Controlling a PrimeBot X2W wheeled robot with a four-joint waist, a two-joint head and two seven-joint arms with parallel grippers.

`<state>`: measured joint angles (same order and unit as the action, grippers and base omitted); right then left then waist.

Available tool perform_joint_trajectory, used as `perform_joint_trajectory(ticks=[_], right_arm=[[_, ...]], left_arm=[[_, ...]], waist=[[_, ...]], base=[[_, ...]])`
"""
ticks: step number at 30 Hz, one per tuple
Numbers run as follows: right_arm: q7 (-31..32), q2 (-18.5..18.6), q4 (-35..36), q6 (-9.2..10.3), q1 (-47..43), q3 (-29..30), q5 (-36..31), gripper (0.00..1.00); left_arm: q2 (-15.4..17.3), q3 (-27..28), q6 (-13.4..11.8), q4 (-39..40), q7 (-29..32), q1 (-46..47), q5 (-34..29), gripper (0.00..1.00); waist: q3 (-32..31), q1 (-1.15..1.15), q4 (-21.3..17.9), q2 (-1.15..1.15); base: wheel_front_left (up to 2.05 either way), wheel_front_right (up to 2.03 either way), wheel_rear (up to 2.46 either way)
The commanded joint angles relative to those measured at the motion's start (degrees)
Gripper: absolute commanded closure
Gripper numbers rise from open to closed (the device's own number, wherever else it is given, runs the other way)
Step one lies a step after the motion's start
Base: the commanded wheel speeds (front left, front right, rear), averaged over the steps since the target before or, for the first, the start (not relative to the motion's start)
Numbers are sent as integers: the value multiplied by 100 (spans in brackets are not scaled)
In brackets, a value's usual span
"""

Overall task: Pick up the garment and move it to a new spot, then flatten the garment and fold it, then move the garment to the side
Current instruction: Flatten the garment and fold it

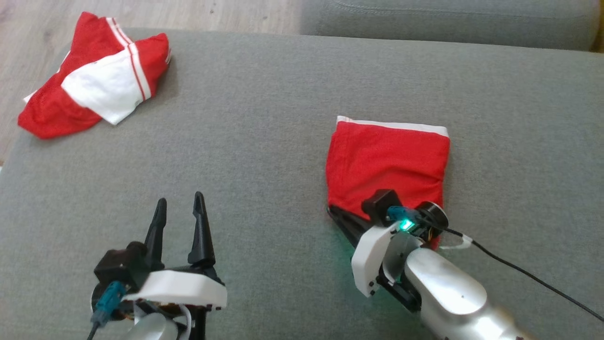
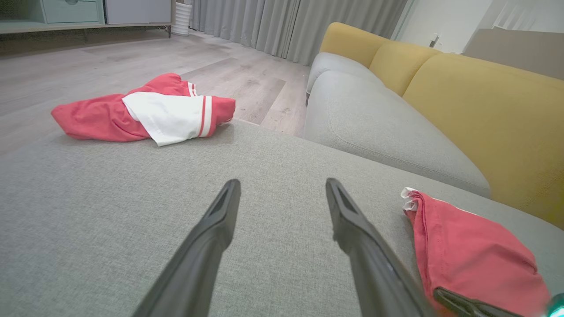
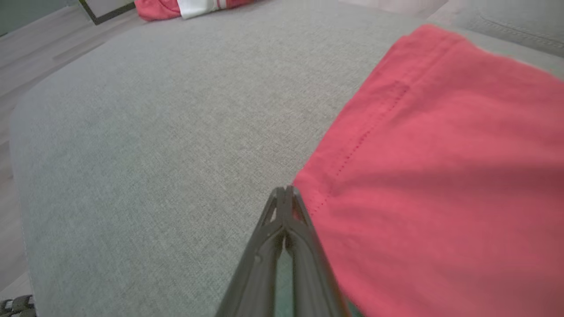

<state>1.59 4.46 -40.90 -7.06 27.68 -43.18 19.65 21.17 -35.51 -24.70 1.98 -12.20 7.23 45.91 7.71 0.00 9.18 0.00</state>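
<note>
Pile of crumpled garment (image 1: 52, 113), red and white, sits far left at the cushion's (image 1: 264, 118) far corner, well apart from both arms. Left gripper (image 1: 180, 198) hangs over bare cushion with fingers spread, pointing away, holding nothing. Folded garment (image 1: 387, 156) lies flat right of centre, white band at the far edge, slightly longer front-to-back. Right gripper (image 3: 285, 190) is the nearer arm: tips pressed together at the near-left corner, fabric running ahead and to its right. Can't tell if it nips the hem or only touches it. Forearm comes in low from lower right. Likely 1 step left: shifting it aside.
</note>
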Motion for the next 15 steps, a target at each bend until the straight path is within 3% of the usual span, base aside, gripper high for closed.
perform_joint_trajectory(ticks=[1, 2, 4, 5, 6, 7, 15], right_arm=[[-140, -117, 160, -43, 206, -14, 22, 100], [-230, -123, 185, -43, 216, 25, 33, 98], [-421, -134, 266, -43, 209, 157, 63, 76], [-512, -138, 325, -43, 194, 243, 76, 54], [-596, -142, 392, -43, 174, 328, 70, 20], [-673, -145, 457, -43, 142, 438, 63, 0], [-1104, -155, 1040, -43, -507, 2104, -426, 0]], left_arm=[[75, 231, -8, 130, -65, 248, 19, 0], [83, 233, -5, 126, -68, 244, 18, 0], [103, 245, -4, 119, -75, 233, 15, 0], [113, 247, -4, 118, -77, 230, 12, 0], [124, 249, -10, 113, -76, 227, 7, 0], [140, 249, -21, 104, -75, 227, -8, 0], [254, 119, -120, -56, -90, 231, -270, 0]], waist=[[-25, 0, -37, 0], [-43, 0, -65, 0], [-92, 0, -126, 0], [-116, 0, -157, 0], [-145, 0, -191, 0], [-174, 0, -227, 0], [-460, 0, -552, 0]], base=[[0, 0, 0], [0, 0, 0], [0, 0, 0], [0, 0, 0], [0, 0, 0], [0, 0, 0], [0, 0, 0]])
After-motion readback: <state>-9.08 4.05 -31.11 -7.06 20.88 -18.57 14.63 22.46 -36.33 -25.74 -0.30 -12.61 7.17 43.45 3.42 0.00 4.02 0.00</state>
